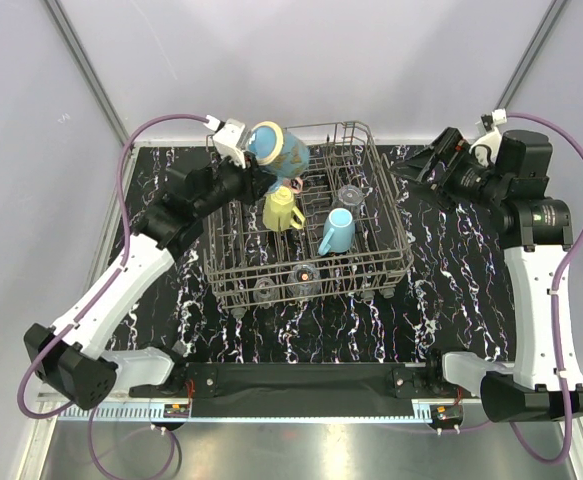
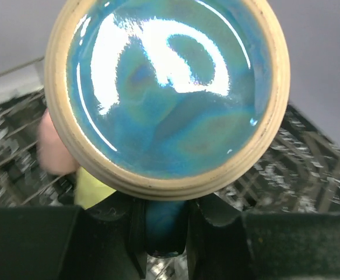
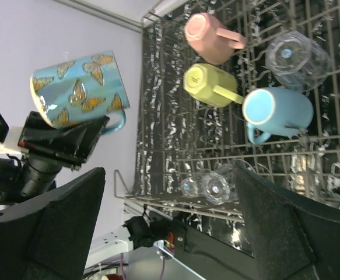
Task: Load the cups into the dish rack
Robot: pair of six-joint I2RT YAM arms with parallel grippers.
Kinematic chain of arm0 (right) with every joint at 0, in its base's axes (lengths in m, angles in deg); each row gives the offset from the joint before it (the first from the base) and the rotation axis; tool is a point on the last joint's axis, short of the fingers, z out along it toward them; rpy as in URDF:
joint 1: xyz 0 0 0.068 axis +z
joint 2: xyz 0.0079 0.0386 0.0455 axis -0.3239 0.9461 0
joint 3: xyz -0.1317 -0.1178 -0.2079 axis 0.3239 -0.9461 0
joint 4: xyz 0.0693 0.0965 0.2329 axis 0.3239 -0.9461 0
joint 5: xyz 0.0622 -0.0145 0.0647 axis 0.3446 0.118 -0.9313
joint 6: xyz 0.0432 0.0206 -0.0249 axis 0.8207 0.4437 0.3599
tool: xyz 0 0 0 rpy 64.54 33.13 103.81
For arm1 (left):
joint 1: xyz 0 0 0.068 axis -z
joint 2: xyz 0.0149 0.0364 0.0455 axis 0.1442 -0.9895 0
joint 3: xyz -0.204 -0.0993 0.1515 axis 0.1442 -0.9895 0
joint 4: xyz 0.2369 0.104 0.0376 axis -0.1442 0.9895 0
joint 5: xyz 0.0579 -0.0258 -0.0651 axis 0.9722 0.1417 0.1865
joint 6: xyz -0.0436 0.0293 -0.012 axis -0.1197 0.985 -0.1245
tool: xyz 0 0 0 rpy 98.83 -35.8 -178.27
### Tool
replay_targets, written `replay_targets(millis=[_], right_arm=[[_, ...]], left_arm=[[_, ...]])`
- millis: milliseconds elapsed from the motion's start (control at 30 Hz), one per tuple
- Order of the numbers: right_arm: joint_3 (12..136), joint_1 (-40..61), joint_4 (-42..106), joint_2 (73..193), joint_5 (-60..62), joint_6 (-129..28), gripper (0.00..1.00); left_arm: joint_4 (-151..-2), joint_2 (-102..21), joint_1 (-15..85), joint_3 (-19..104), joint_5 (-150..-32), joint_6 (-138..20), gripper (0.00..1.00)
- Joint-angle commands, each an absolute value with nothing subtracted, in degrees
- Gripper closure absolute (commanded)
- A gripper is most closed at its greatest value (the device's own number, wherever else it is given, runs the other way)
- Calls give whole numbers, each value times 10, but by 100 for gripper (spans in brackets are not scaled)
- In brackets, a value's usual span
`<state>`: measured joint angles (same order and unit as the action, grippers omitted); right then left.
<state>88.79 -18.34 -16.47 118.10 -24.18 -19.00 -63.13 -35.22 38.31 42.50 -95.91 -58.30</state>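
We judge the step in hand to be setting the teal-blue glazed mug with orange butterflies (image 3: 79,87) down into the large dark grey wire dish rack (image 1: 389,200). To do it well, we would finish turning the mug mouth-down. We would then bring it over a bare run of tines on the rack's left side, lower it straight, and let go only once the rim sits on the wires. We need to stay clear of the yellow mug (image 3: 207,84) and the pink mug (image 3: 207,36), which are the nearest neighbours. The light blue mug (image 3: 274,111) and the small clear glasses (image 3: 213,186) already lie in the rack further along.

The left arm (image 1: 141,265) reaches forward and inward, its wrist raised above the rack's far-left corner. The left jaws are closed on the mug's handle. In the left wrist view the mug's glossy base faces the camera, so the mug hangs tilted with its mouth pointing away from the wrist. It is in the air, touching neither the rack nor the black white-veined bench (image 1: 451,270).

The right arm (image 1: 536,270) stands folded at the rack's far-right side, apart from it. The right jaws are spread wide and hold nothing.
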Motion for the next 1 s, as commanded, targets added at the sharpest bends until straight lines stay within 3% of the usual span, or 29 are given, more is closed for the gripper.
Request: replay_targets(millis=[0,433,967], right_arm=[[894,-185,-182,1178,-211,-227,0],[871,-185,-167,1179,-214,-224,0],[864,-186,-167,1179,-205,-224,0]], left_arm=[[-631,-354,369,482,-831,-565,100],[-503,-495,365,625,-577,-593,100],[-466,-634,355,704,-486,-703,100]])
